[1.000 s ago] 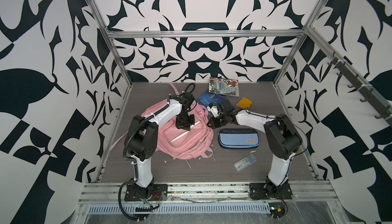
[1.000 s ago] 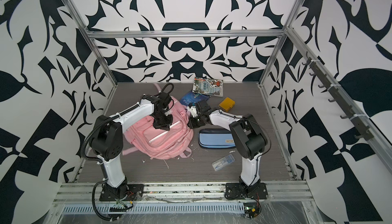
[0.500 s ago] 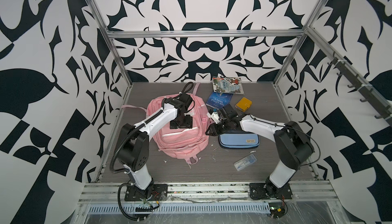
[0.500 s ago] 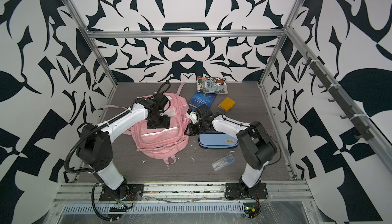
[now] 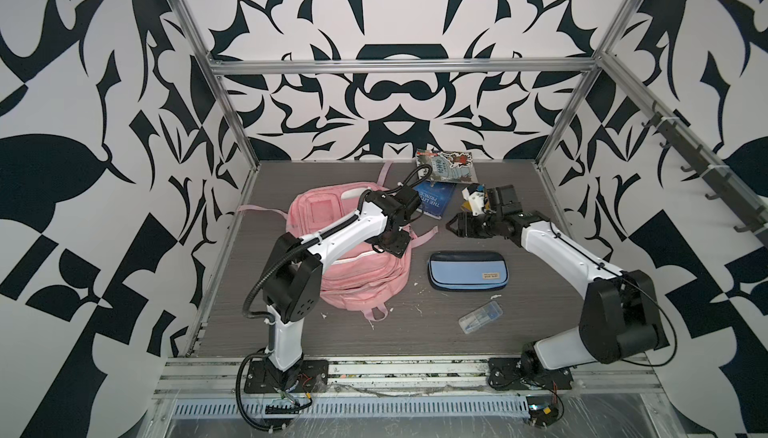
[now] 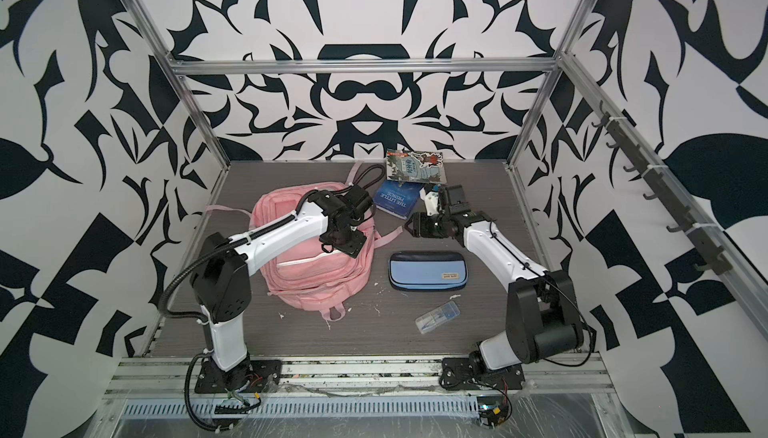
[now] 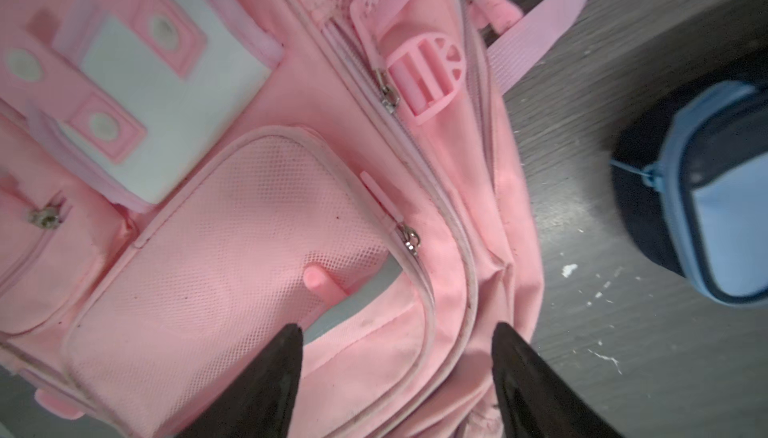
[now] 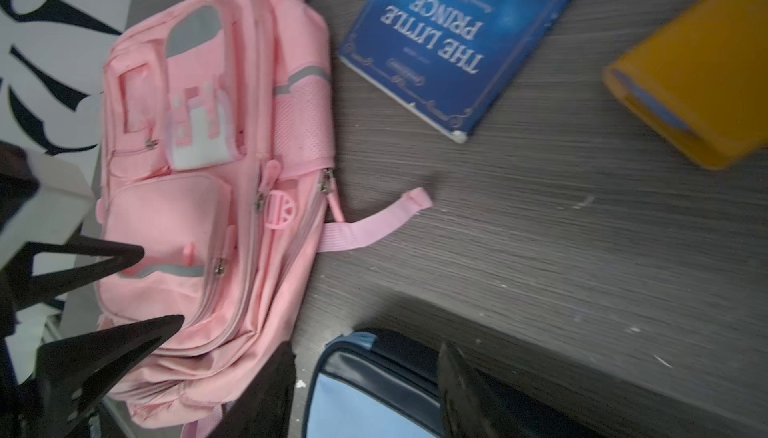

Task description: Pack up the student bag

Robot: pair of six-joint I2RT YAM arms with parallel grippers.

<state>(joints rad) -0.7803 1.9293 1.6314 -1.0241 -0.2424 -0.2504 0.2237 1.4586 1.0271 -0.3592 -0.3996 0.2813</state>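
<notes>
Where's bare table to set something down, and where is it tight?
Free: front strip of table between pink student bag, clear plastic box and the front rail; far-left corner behind the bag. Crowded: back middle, where blue book, comic and right tool bunch beyond the pencil case.

A dark wood-grain worktop [image 5: 415, 344] fills the lower middle of both top views. The pink student bag [image 5: 361, 278] lies flat left of centre. A light-blue pencil case [image 5: 467, 270] lies just right of it, with a clear plastic box [image 5: 481, 316] lower right. Above them lie a blue book [image 5: 434, 203], an illustrated book [image 5: 446, 166] and a yellow item [image 8: 702, 95].
</notes>
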